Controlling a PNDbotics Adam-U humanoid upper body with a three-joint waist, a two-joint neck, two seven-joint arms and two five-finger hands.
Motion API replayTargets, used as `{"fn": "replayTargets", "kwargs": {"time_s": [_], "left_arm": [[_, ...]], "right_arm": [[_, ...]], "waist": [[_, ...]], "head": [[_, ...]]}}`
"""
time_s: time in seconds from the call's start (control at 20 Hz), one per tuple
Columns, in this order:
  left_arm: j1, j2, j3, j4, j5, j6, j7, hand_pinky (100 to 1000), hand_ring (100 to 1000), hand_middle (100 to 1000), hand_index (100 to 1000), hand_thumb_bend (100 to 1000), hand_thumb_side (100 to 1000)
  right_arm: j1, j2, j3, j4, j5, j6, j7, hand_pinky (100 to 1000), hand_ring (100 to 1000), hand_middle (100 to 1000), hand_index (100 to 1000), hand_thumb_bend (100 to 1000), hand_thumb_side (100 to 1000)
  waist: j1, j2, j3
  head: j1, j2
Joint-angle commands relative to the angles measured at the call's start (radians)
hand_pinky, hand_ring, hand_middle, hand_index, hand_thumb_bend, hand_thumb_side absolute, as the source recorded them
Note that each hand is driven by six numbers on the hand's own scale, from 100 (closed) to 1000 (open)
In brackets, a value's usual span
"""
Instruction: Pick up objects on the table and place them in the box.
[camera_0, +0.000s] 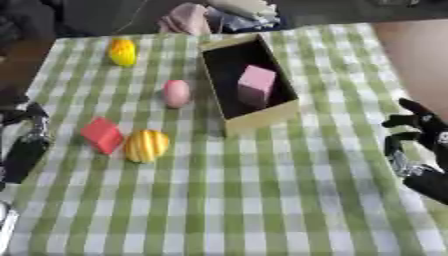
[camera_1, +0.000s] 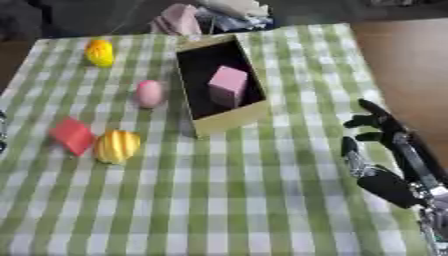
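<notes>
An open cardboard box (camera_0: 261, 120) stands at the middle back of the green checked table, with a pink block (camera_0: 256, 85) inside it. Left of the box lies a pink egg-shaped thing (camera_0: 176, 93). Further forward on the left a red block (camera_0: 102, 135) touches a yellow striped round thing (camera_0: 146, 145). A yellow fruit-like thing (camera_0: 122, 52) sits near the far left corner. My right hand (camera_1: 378, 130) hovers at the tablecloth's right edge, fingers relaxed and empty. My left hand (camera_0: 26, 145) shows at the left edge, holding nothing.
A pile of cloth (camera_0: 219, 17) lies beyond the table's far edge. The checked tablecloth (camera_0: 245, 200) spreads across the front and middle. Brown table top lies past its right edge.
</notes>
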Motion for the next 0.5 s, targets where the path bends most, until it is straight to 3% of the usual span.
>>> {"fn": "replayTargets", "kwargs": {"time_s": [0.05,0.15,0.2,0.5], "left_arm": [[0.022,0.133,0.017,-0.020,-0.045,-0.009,-0.053,756,680,720,881,100,354],[0.034,0.199,0.006,-0.020,-0.078,-0.006,-0.097,763,694,725,884,100,319],[0.038,0.230,-0.001,-0.020,-0.092,-0.001,-0.121,767,702,735,885,100,241],[0.031,0.405,-0.062,-0.020,-0.134,0.054,-0.287,779,735,753,888,100,231]], "right_arm": [[-0.006,-0.022,-0.005,-0.011,0.005,-0.002,-0.001,744,899,709,991,100,470],[-0.005,-0.025,-0.005,-0.010,0.005,-0.003,0.000,744,899,708,991,100,464],[-0.004,-0.026,-0.004,-0.009,0.005,-0.003,0.001,744,899,708,991,100,470],[-0.002,-0.030,-0.002,-0.007,0.003,-0.005,0.004,744,898,705,990,100,467]], "waist": [[0.012,-0.024,-0.001],[0.014,-0.025,-0.002],[0.015,-0.025,-0.003],[0.020,-0.028,-0.006]], "head": [[0.000,-0.001],[0.000,0.001],[0.000,0.002],[0.003,0.003]]}}
